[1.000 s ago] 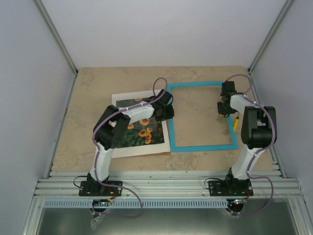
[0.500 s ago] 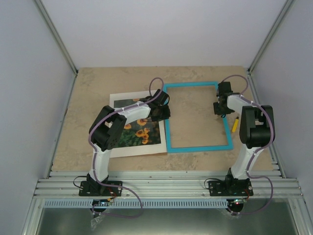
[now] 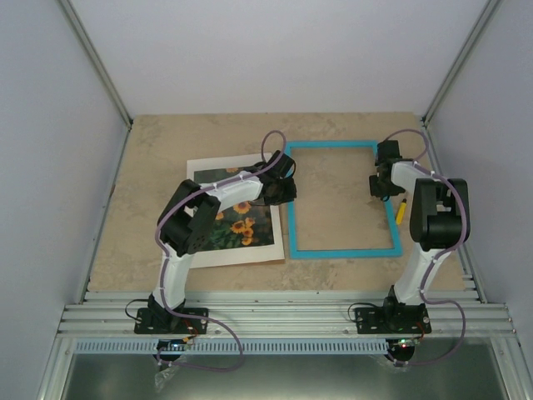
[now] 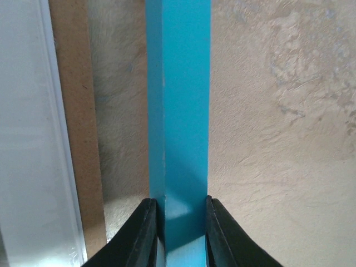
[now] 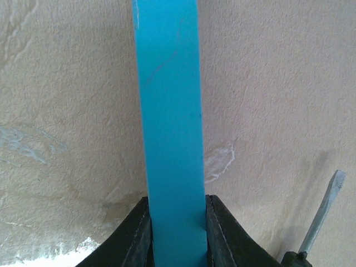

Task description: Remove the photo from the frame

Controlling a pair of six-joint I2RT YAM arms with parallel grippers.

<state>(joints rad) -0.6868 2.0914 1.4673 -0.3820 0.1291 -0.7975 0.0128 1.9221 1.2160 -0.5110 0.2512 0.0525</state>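
Frame [image 3: 343, 251] on the table [image 3: 166, 150], bare tabletop showing through and beyond its far edge. Left gripper [image 4: 179, 206] pinches the left rail, right gripper [image 5: 173, 203] the right rail, with fingers tight on both edges. Photo [image 3: 237, 227] lies outside, just left of the frame; a screwdriver [image 3: 400, 210] lies beside the right rail.

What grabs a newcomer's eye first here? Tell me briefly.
The empty turquoise frame stands out, right of centre on the table, with the left gripper shut on its left bar and the right gripper shut on its right bar. Left of it lies the photo of orange blooms, already out, on a white sheet.
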